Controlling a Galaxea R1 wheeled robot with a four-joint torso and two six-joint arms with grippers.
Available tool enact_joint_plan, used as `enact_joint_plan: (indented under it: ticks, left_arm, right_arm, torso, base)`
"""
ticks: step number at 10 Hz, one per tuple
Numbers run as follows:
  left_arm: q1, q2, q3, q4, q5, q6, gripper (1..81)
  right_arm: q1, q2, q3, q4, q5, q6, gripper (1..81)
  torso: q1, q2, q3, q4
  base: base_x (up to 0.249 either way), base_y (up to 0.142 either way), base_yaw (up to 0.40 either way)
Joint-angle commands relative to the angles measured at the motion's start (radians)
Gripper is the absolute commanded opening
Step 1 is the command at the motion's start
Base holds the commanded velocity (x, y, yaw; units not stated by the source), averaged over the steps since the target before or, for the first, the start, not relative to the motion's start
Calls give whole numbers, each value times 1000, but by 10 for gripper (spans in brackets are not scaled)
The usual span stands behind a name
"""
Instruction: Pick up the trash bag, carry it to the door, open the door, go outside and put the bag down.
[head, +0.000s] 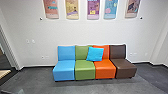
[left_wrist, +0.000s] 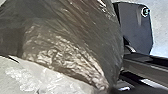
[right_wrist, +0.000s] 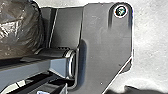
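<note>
claws first: whether the left claw is wide, narrow or closed on something, i cannot tell, and the same goes for the right claw; the trash bag (left_wrist: 77, 32) is close by the left wrist, and part of it shows in the right wrist view too, just beside the robot's own dark plate (right_wrist: 107, 47); its film is dark, thin and glossy, full of creases, so i judge it soft and slippery, ready to shift or sag with any swing; it bulges smoothly, which suggests something light and loose inside, though the weight is only a guess; the pleats (left_wrist: 96, 76) draw together to a narrow neck, and that bunched neck is the place to take hold, several folds at once, since a pinch on the stretched side could slide or tear; pale crumpled film (left_wrist: 45, 77) fans out next to it, perhaps the loose mouth, a poor grip by itself; carrying looks like the step in hand, with the robot indoors, facing a row of coloured seats (head: 106, 68) with a blue cushion (head: 95, 54) against a white wall (head: 75, 32).
</note>
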Motion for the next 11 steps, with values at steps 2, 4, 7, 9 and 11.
enact_joint_plan:
  ticks: [2,4,7,9,11]
  left_arm:
    - [-51,-3,0,8,71,10,10]
    - [-51,-1,0,8,71,10,10]
    - [-49,-1,2,10,71,10,10]
    - [-49,-1,2,8,71,10,10]
    - [-49,2,2,13,71,10,10]
  right_arm:
    - [47,-1,0,-6,-56,-2,811]
    - [45,-1,0,-6,-56,-2,811]
    - [47,-1,0,-5,-56,-2,811]
    - [45,-1,0,-5,-56,-2,811]
    - [45,-1,-3,-2,-56,-2,811]
  torso:
    - [0,0,0,0]
    - [0,0,0,0]
    - [0,0,0,0]
    - [0,0,0,0]
    - [0,0,0,0]
  base:
    - [0,0,-140]
    - [0,0,-171]
    - [0,0,-180]
    - [0,0,-197]
    - [0,0,-225]
